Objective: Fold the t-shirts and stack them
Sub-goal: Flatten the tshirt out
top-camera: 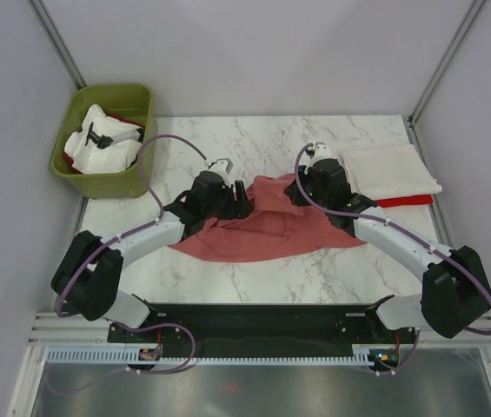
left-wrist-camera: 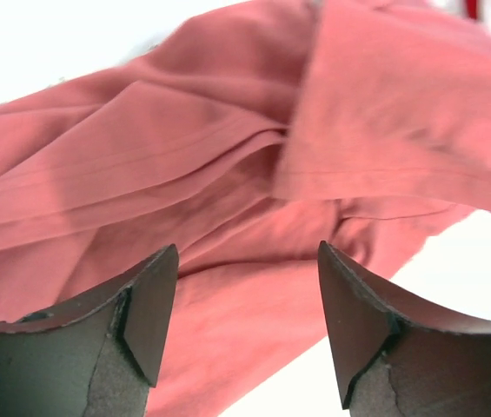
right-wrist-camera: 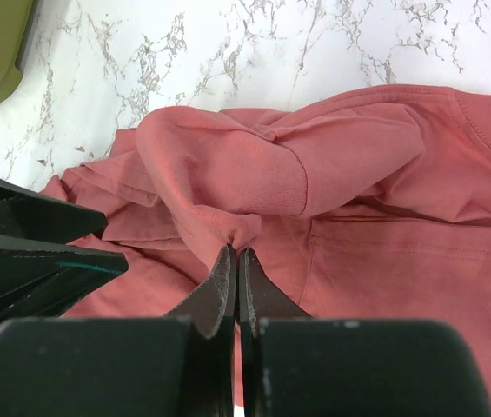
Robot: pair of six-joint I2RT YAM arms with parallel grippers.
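The salmon shirt (top-camera: 267, 230) is seen crumpled on the table (top-camera: 228, 278), between the two arms and near the middle. A small pinch of its cloth is clamped between the closed jaws of the right gripper (right-wrist-camera: 235, 254). The left gripper (left-wrist-camera: 247, 250) is held over the shirt's left part, jaws apart, with nothing between them. Because so little cloth is pinched, it could be pulled free if the right arm is lifted quickly. If several layers are caught by the left jaws, the shirt would be bunched rather than spread, and a crooked fold would result. Farther right, the cream shirt (top-camera: 390, 169) is laid folded on the red shirt (top-camera: 406, 201). That stack could be dragged askew if salmon cloth is swung across it. At the far left, white cloth (top-camera: 106, 152) is held in the bin (top-camera: 115, 88).
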